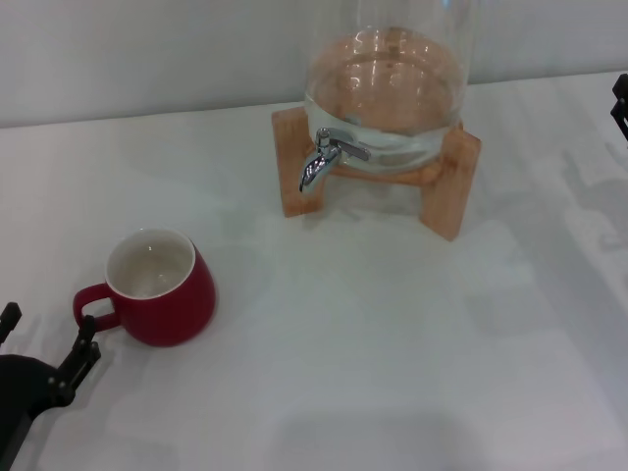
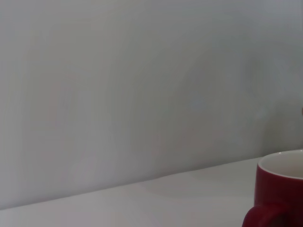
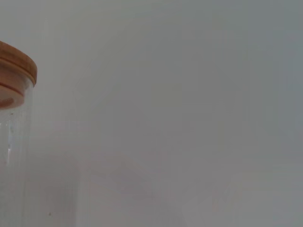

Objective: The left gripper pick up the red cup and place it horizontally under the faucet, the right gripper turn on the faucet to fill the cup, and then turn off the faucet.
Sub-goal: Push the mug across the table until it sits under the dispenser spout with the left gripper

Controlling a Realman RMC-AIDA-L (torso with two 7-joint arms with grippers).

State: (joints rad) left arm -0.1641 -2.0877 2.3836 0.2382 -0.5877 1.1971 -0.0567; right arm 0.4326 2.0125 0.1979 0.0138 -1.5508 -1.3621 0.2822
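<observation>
1. No brand, label or writing can be read on any object in these views.
2. Nearest, at the head view's lower left corner, the left gripper point(image 1: 44, 348) sits low over the white table point(image 1: 392, 343) with its two fingers spread apart and nothing between them.
3. Just beyond it the red cup point(image 1: 157, 285) stands upright on the table, mouth up, white inside showing, its handle turned toward the left gripper's fingertips (close, not touching). The left wrist view catches its rim and handle point(image 2: 279, 191) at one corner.
4. A broad stretch of bare table lies between the cup and the wooden stand point(image 1: 446, 177).
5. The faucet point(image 1: 324, 157) projects from the glass jar point(image 1: 388, 88) on that stand, spout down, well apart from the cup.
6. The right gripper point(image 1: 620, 103) shows only at the far right edge; I cannot tell how its fingers stand.
</observation>
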